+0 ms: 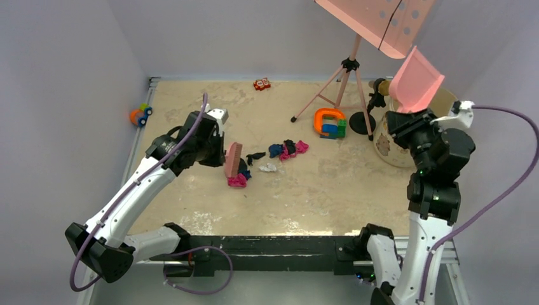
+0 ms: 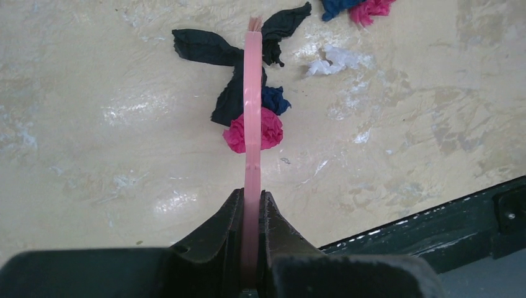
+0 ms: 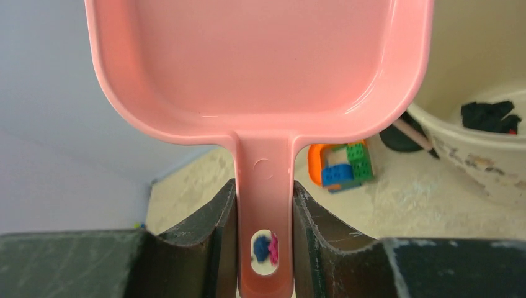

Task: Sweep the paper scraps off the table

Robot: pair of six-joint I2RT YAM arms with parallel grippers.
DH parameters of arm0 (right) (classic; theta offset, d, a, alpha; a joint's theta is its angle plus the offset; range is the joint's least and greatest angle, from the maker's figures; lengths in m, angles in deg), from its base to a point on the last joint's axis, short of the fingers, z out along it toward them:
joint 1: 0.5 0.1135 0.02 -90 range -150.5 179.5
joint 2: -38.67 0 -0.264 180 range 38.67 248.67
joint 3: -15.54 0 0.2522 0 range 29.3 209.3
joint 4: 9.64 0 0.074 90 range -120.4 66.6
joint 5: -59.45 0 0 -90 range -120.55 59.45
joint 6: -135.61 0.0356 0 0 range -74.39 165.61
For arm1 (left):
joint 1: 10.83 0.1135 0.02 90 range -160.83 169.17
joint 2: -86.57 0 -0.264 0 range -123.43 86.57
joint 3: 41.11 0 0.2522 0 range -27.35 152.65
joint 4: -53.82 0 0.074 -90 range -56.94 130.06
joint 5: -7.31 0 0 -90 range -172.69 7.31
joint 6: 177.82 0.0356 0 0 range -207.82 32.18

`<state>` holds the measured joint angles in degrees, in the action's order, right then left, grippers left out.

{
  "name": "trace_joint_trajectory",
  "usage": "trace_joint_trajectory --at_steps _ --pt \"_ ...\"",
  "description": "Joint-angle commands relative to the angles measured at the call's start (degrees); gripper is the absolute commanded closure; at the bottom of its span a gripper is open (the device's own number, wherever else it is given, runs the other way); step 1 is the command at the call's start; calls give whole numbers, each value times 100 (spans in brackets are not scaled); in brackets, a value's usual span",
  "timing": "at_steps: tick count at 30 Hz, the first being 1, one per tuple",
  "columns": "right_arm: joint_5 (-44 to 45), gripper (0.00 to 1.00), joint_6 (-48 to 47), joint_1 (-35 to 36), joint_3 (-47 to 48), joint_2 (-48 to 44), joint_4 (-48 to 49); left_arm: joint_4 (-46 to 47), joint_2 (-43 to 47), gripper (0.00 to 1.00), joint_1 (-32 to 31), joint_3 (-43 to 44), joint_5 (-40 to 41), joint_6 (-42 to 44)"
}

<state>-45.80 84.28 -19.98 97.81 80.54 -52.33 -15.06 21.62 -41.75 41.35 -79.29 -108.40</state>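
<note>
The left gripper (image 2: 251, 200) is clamping its black jaws together on the flat handle of a thin pink plastic brush (image 2: 252, 93). The brush is being held on edge above the beige, marble-patterned table (image 2: 93, 143).

The paper scraps are gathering around that brush. In the left wrist view, a crumpled magenta wad (image 2: 271, 129) is showing on either side of the brush's narrow edge, and a dark blue wad (image 2: 277, 99) is sitting just beside it on the right. Black crumpled strips (image 2: 205, 48) are spreading out to both sides of the brush near its far end. A small white scrap (image 2: 335, 60) is lying near the brush on the right. Beyond that, a cluster of dark blue, black and magenta wads (image 1: 287, 149) is resting.

Well apart from the brush, to its right, the right gripper (image 3: 263, 195) is squeezing its jaws on the handle of a pink plastic dustpan (image 3: 260, 62). The pan is being held raised and tilted over a round cream tub (image 3: 477, 158). A black paper wad (image 3: 490, 115) is lying inside the tub.

An orange, blue and green toy piece (image 1: 329, 122) is sitting between the brush and the tub.
</note>
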Motion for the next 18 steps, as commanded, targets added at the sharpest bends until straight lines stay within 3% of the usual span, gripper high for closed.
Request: trace_joint_trajectory --at_steps 1,5,8,18 --pt "551 100 -654 913 -241 -228 -650 417 153 100 2 267 -380 -645" --pt "775 100 -728 1666 -773 -454 -833 894 -179 100 -43 362 -1542 -1161" --pt "769 100 -838 1821 -1146 -631 -880 1450 -616 100 -191 475 -2163 -1537" --pt "690 100 -1332 1905 -2050 -355 -898 2584 -2694 100 -679 1834 -2550 -2534"
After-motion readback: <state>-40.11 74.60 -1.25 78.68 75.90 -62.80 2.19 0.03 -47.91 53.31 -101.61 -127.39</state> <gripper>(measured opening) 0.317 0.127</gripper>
